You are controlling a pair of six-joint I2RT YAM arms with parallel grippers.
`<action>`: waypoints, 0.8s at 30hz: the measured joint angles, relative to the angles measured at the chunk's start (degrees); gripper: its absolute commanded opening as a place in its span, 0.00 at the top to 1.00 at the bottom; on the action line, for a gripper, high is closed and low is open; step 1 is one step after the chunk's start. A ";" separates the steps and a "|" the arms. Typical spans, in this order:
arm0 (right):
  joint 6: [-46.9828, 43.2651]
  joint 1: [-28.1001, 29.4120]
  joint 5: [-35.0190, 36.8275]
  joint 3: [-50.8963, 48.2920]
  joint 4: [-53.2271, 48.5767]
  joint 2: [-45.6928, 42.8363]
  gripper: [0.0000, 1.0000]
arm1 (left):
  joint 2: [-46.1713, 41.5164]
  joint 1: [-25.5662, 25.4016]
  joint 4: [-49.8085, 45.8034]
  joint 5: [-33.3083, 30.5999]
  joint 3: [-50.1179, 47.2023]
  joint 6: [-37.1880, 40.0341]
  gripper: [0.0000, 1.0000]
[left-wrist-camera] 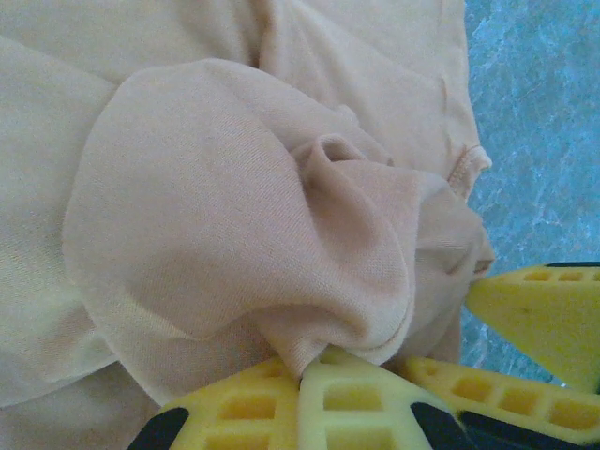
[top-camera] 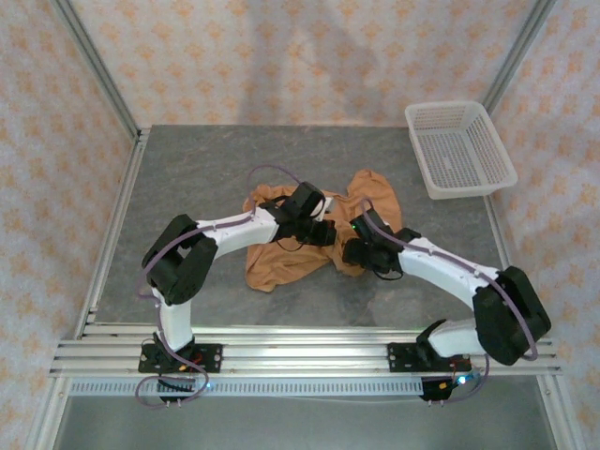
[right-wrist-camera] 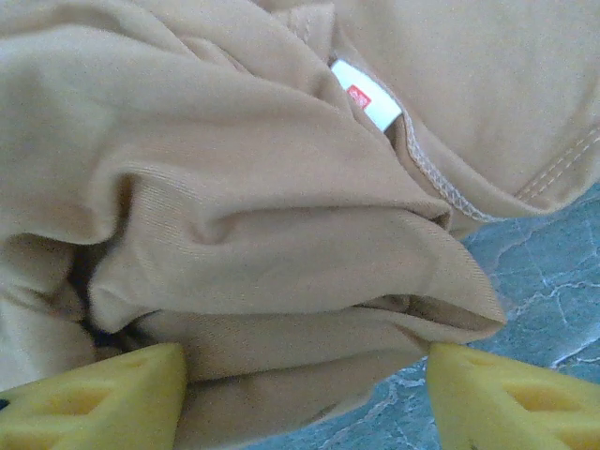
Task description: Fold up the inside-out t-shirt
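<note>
The inside-out t-shirt (top-camera: 286, 262) lies in a crumpled caramel heap about the middle of the tabletop (top-camera: 187, 178), a little toward its right edge, with one lobe of cloth reaching toward the far edge and the rest bunched under the two wrists. It is rumpled, with no flat panel or straight crease anywhere. In the right wrist view a small white label (right-wrist-camera: 367, 105) and the stitched seams lie exposed among soft rolled folds. The left tool (left-wrist-camera: 302, 375) is pinched tight on a gathered tuft of the fabric, which fans out from between its yellow fingers. The right tool (right-wrist-camera: 305, 394) stands wide, its fingers on either side of a thick roll of cloth near the shirt's edge, gripping nothing. The two tools are close together over the garment. A white basket (top-camera: 473, 189) sits at the far right corner of the tabletop, well apart from the shirt. By my reading the task has barely begun: the shirt must first be spread flat, and every fold remains to be made.
</note>
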 measured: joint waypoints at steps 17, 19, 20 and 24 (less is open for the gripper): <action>-2.34 0.00 2.25 4.87 -0.35 8.33 0.58 | 1.16 -0.37 0.04 -0.02 -0.17 -0.42 1.00; -3.17 0.00 2.47 5.49 -0.33 11.04 0.87 | 1.16 -0.48 0.04 -0.04 -0.17 -0.42 1.00; -3.13 0.00 2.49 5.77 -0.42 11.56 0.95 | 1.16 -0.48 0.02 -0.02 -0.17 -0.42 1.00; -3.30 0.00 3.56 8.48 -2.40 9.22 1.00 | 1.16 -0.48 -0.07 -0.31 -0.17 -0.35 1.00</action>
